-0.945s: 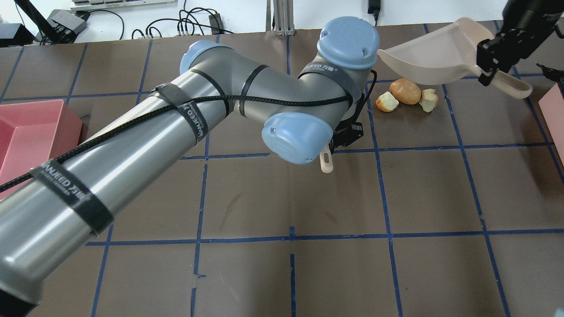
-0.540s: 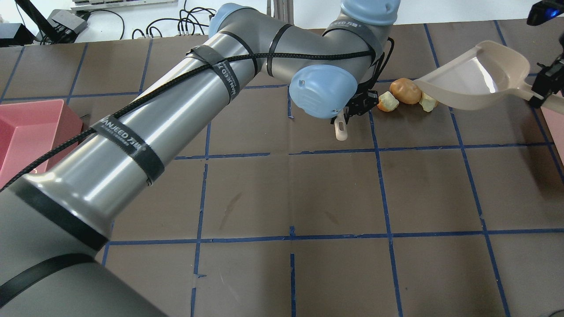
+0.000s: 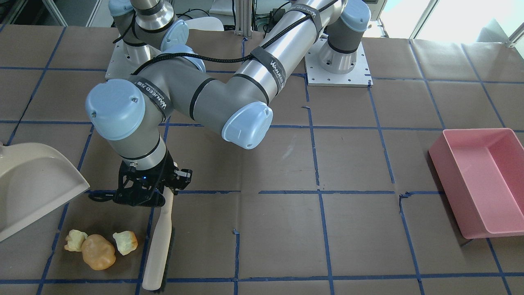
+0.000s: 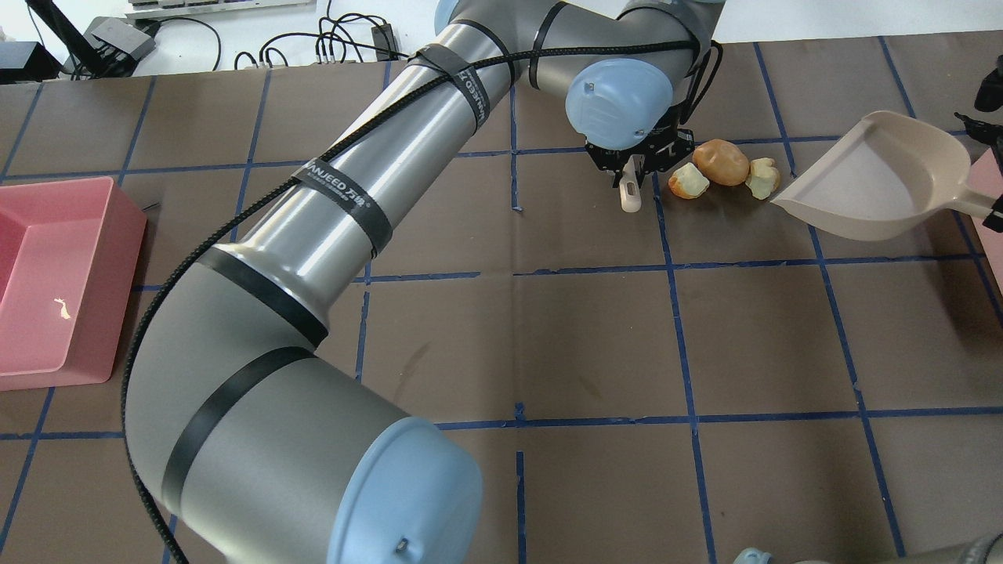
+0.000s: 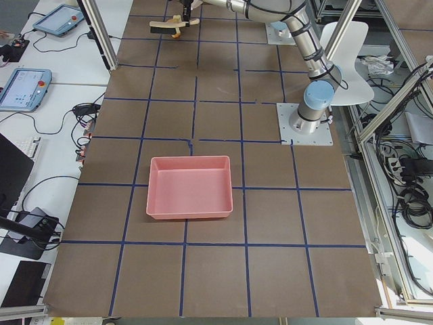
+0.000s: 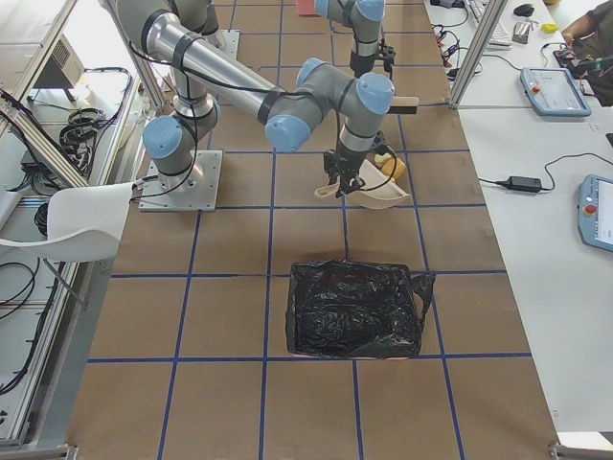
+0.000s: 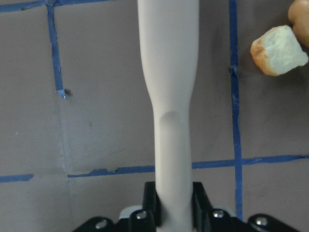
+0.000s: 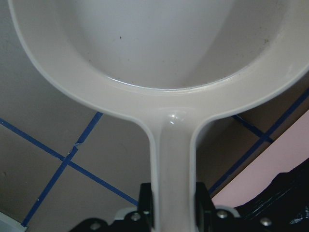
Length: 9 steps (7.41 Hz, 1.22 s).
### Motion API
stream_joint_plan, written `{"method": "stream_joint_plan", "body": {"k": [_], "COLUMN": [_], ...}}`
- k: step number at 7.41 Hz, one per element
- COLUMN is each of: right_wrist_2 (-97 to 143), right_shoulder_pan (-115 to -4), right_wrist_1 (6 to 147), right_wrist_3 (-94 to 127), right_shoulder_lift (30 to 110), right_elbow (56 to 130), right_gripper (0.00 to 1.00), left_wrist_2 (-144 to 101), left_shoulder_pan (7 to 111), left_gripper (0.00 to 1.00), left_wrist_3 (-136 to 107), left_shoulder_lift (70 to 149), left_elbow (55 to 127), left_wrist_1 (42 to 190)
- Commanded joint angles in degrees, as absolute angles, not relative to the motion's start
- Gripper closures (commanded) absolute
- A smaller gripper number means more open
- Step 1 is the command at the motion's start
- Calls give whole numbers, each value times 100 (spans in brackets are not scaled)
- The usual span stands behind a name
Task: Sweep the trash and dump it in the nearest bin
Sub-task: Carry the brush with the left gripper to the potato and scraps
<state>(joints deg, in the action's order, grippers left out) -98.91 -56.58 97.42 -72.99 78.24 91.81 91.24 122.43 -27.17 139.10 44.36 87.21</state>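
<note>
Three pieces of trash lie together on the brown table: an orange-brown lump (image 4: 722, 162) between two pale chunks (image 4: 689, 180) (image 4: 762, 178); they also show in the front view (image 3: 98, 252). My left gripper (image 4: 635, 160) (image 7: 174, 203) is shut on the handle of a beige brush (image 3: 157, 241) (image 7: 169, 96), which lies just left of the trash in the overhead view. My right gripper (image 8: 174, 208) is shut on the handle of a beige dustpan (image 4: 878, 180) (image 8: 169, 48). The empty pan's lip hovers above the table, just right of the trash.
A pink bin (image 4: 55, 282) (image 3: 483, 180) stands at the table's far left side. A bin lined with a black bag (image 6: 356, 309) stands to the right, near the dustpan; its pink edge (image 4: 989, 188) shows at the overhead view's right border.
My left arm has swung farther across the table, bringing the brush right beside the trash. The dustpan has come down from above to just right of the trash.
</note>
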Motion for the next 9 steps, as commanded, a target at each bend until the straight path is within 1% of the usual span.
{"method": "stream_joint_plan", "body": {"k": [1,3,5,7,9], "right_wrist_2": [-9861,-9835,-9817,-9809,-9800], "right_shoulder_pan": [-5406,-5396,-5405,-5405,-5423], "right_wrist_1": [10217,10545,11099,11337,11408], "right_wrist_3": [-7934,-8156,-8165,-8139,-8112], "right_shoulder_lift": [7491,7208,6953,6882,6855], "right_elbow": [9350,9509,9641,9746,9773], "right_gripper": [86,86,86,86,86], "left_wrist_2": [9088,9088,9158,9229,9229], "left_shoulder_pan": [12243,12269,12418,12516,12603], "left_gripper": [100,100,100,100,100], "left_wrist_3": [-2208,-1497,-1642,-1714,-1679], "left_shoulder_lift": [14229,14308,14509,14703,14704], "left_elbow": [4254,4236,4167,4079,4061], "left_wrist_1": [8728,8719,8666,8623,8605]}}
